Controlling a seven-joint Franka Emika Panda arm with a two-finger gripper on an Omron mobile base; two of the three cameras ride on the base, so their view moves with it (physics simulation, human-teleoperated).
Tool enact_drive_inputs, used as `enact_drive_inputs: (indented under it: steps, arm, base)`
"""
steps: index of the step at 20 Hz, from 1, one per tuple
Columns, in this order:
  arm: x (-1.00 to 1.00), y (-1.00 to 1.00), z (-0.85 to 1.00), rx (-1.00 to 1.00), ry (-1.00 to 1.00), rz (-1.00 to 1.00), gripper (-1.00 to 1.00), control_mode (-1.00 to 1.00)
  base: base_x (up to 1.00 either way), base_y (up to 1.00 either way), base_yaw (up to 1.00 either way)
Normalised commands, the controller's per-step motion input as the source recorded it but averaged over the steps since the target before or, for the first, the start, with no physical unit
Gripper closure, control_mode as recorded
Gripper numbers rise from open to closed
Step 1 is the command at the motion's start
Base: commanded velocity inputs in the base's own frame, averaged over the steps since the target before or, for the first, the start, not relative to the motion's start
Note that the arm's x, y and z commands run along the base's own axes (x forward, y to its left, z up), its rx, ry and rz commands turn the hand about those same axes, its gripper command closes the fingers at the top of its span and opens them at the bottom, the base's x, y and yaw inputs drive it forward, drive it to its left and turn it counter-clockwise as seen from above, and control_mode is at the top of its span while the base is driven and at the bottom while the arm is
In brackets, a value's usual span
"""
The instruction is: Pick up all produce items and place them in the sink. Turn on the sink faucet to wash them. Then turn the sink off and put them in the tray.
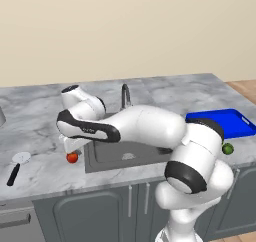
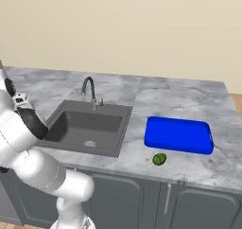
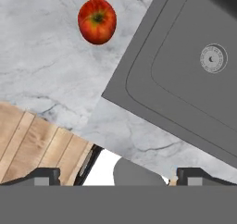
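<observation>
No text, label, brand, number or sign can be read anywhere in these pictures.

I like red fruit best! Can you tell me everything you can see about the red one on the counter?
The red fruit is small and round, glossy red-orange with yellowish streaks and a dark dimple on top, like an apple or tomato. It looks whole. It sits on the grey marble counter, just outside the sink, close to the counter's front edge. Nothing but the counter touches it. The robot's open fingers hover above, off to one side.
</observation>
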Motion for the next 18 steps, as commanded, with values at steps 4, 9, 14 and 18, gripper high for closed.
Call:
enact_drive_inputs:
  steps: [4,9,14,18]
  arm:
    - [0.08,0.13,-0.35,0.00,-0.03,0.04,-1.00,-1.00]
    - [0.11,0.04,-0.29,0.00,-0.10,0.03,-1.00,-1.00]
    - [0.18,0.01,-0.19,0.05,-0.07,0.03,-1.00,-1.00]
    - [0.14,0.08,-0.18,0.05,-0.02,0.01,-1.00,-1.00]
  base:
    - [0.00,0.00,0.00]
    - [0.00,0.00,0.00]
    - [0.00,0.00,0.00]
    - [0.00,0.00,0.00]
